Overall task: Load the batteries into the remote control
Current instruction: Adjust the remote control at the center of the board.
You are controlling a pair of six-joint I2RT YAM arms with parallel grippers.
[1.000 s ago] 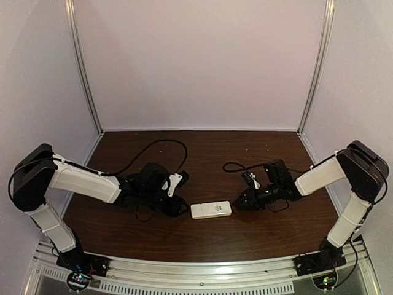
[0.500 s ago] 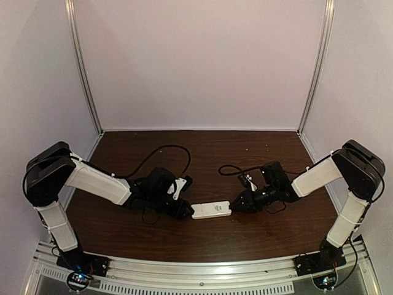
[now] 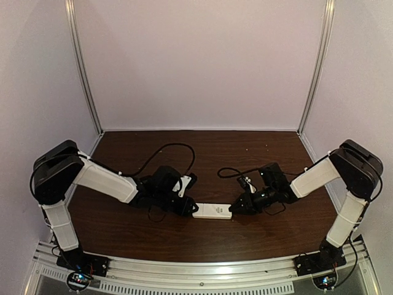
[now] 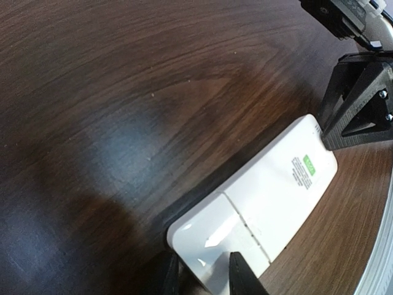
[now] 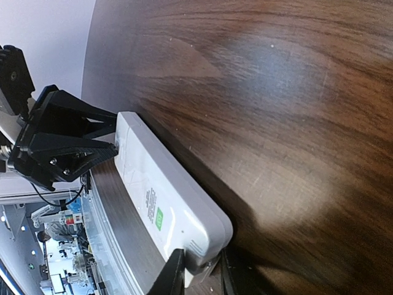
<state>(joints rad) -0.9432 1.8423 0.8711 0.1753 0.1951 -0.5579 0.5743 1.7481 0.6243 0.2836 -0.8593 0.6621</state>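
Note:
The white remote control lies back up on the dark wood table between the two arms, with a small green label on its plain back. In the left wrist view its battery-cover end sits between the fingers of my left gripper, which is closed on that end. In the right wrist view my right gripper is closed on the opposite end. Each wrist view also shows the other arm's black gripper at the remote's far end. The batteries are not in view.
Black cables loop over the table behind the left arm and the right arm. Pale walls with metal corner posts close in the table. A metal rail runs along the near edge.
Both grippers have moved inward to the two ends of the remote, the left one further. The remote has stayed almost in place.

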